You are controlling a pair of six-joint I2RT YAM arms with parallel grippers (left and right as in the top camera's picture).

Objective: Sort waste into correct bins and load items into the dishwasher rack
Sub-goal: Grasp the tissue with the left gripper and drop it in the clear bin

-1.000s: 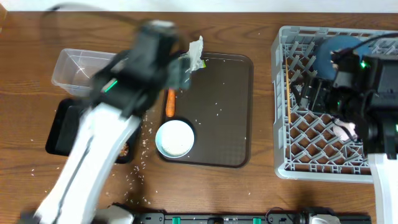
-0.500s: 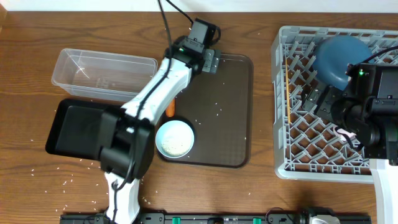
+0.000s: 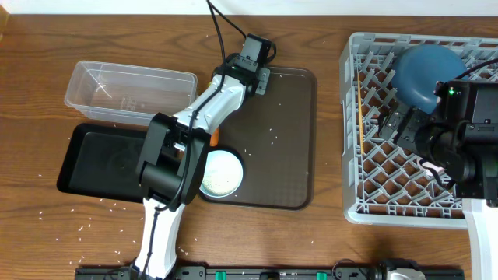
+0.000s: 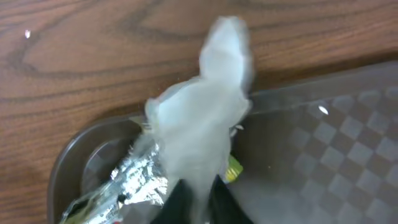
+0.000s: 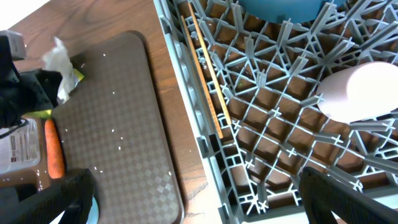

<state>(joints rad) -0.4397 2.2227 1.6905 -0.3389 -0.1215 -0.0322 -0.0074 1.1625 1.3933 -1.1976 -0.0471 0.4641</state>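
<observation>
My left gripper (image 4: pixel 200 190) is shut on the crumpled white tissue (image 4: pixel 202 118) at the far-left corner of the brown serving tray (image 3: pixel 280 167). The silver and yellow-green snack wrapper (image 4: pixel 127 183) lies just beside it. In the overhead view the left gripper (image 3: pixel 261 79) hides both. An orange carrot (image 5: pixel 55 152) lies on the tray near the white bowl (image 3: pixel 220 173). My right gripper (image 5: pixel 199 199) hangs open and empty over the grey dishwasher rack (image 3: pixel 389 206). In the rack are the dark blue dish (image 3: pixel 424 74), the chopsticks (image 5: pixel 205 74) and a pink cup (image 5: pixel 367 90).
A clear tub (image 3: pixel 128 92) and a black tray (image 3: pixel 97 163) sit left of the serving tray. Rice grains (image 3: pixel 82 225) are scattered on the table's front left and over the serving tray. My left arm lies across the black tray's right end.
My left arm swung from over the bins to the serving tray's far-left corner, and its gripper shut on the tissue. My right gripper opened wider above the rack.
</observation>
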